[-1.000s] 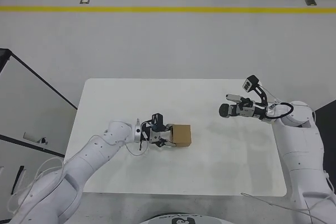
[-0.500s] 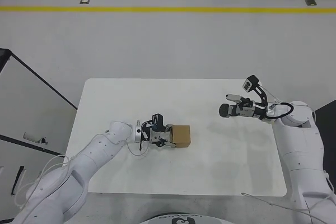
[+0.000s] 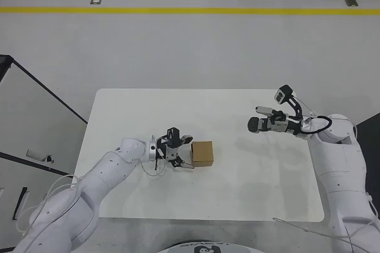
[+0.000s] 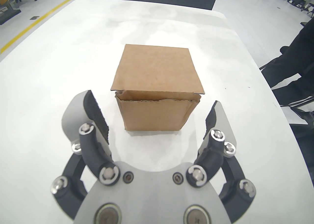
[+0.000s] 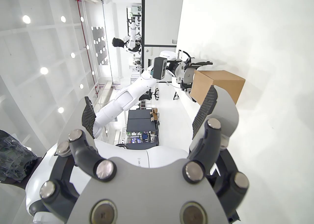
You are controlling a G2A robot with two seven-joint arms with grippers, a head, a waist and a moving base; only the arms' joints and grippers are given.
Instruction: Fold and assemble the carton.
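Carton: the carton (image 3: 202, 153) stands on the table (image 3: 253, 190) as a closed cube, just toward 7 o'clock of the table's middle.
Top flap: the top flap (image 4: 155, 69) lies across the opening. Its free edge overhangs the near wall and sits slightly proud, with a thin gap beneath it.
Left gripper: the left gripper (image 3: 186, 152) is at 9 o'clock of the carton, just beside it and apart from it. Its fingers are spread wide and hold nothing.
Right gripper: the right gripper (image 3: 252, 124) hangs at 2 o'clock of the carton, well apart. Its fingers are also spread and empty.
Step in hand: folding looks nearly done, and this reads as a release after pressing the box into shape.
Next move: it likely calls for pressing the raised flap edge down flat, with 1 gripper steadying the far side so the light box does not slide.
Change: 1 second ago the left fingers flanked the carton's 9 o'clock end. They now sit back toward 9 o'clock, clear of it. The carton has shifted slightly toward 9 o'clock, and the right arm keeps its place.
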